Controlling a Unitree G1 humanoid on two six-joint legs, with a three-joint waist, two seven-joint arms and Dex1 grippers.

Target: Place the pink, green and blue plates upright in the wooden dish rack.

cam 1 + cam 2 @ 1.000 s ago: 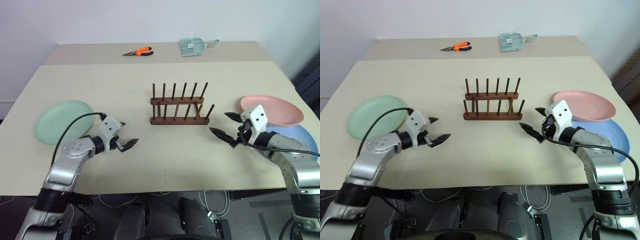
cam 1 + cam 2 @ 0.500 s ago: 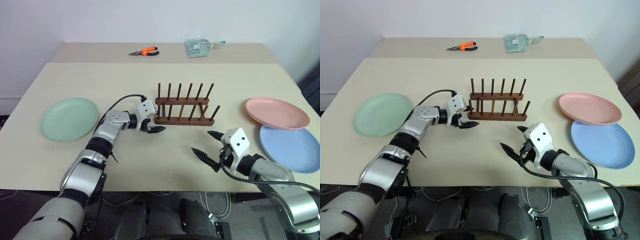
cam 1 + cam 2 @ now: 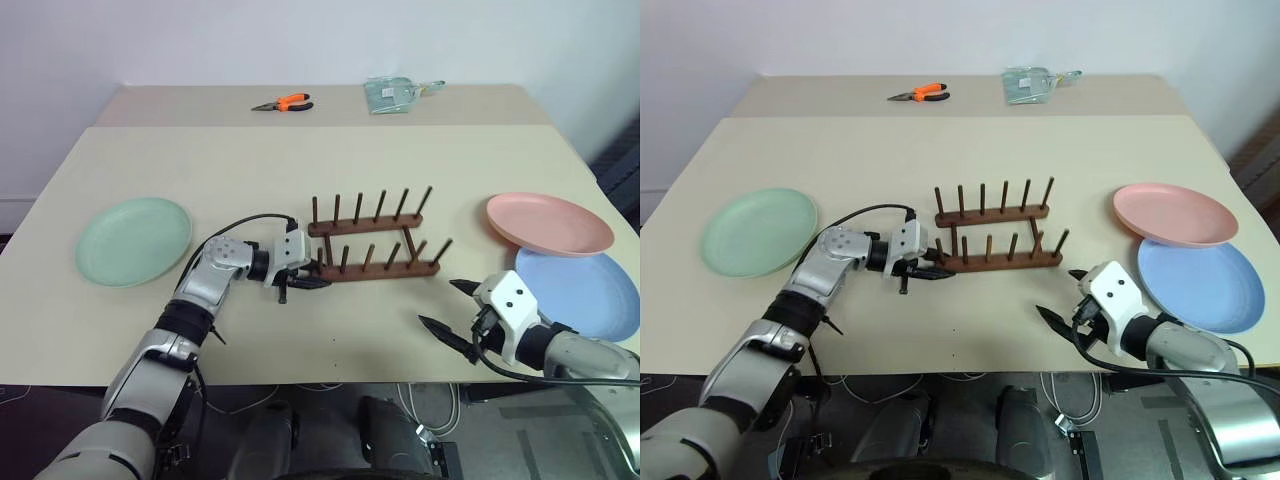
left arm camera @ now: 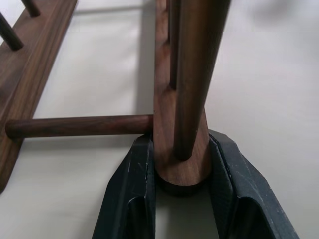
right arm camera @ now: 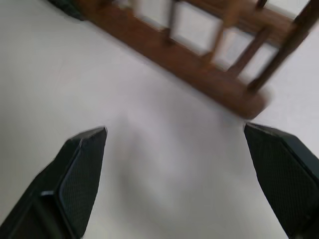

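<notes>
The left fingers (image 4: 134,199) are pinched on the near rail of the rack (image 3: 375,240), one on each side of its rounded end, right at the base of the end peg. That is plain in the left wrist view, where the rail end sits wedged between the two black pads and a cross rod runs off to the far rail. The left gripper (image 3: 305,283) reaches in level from the rack's nine o'clock end.

The right fingers (image 5: 82,164) are spread wide with nothing between them, just bare tabletop (image 3: 250,160); the right wrist view shows the rack's other end beyond them. The right gripper (image 3: 452,310) hovers low at about five o'clock from the rack, near it but apart.

The rack stands near the middle of the tabletop, turned a little askew, its right end swung toward the far side. All its pegs are bare.

The green plate (image 3: 133,240) lies flat at nine o'clock from the rack, well apart from it. The pink plate (image 3: 548,223) sits at three o'clock, its near edge resting over the far rim of the blue plate (image 3: 590,293), which lies flat at about four o'clock.

On the far strip of tabletop, at twelve o'clock, lie orange-handled pliers (image 3: 280,102) and a clear plastic packet (image 3: 390,94).
</notes>
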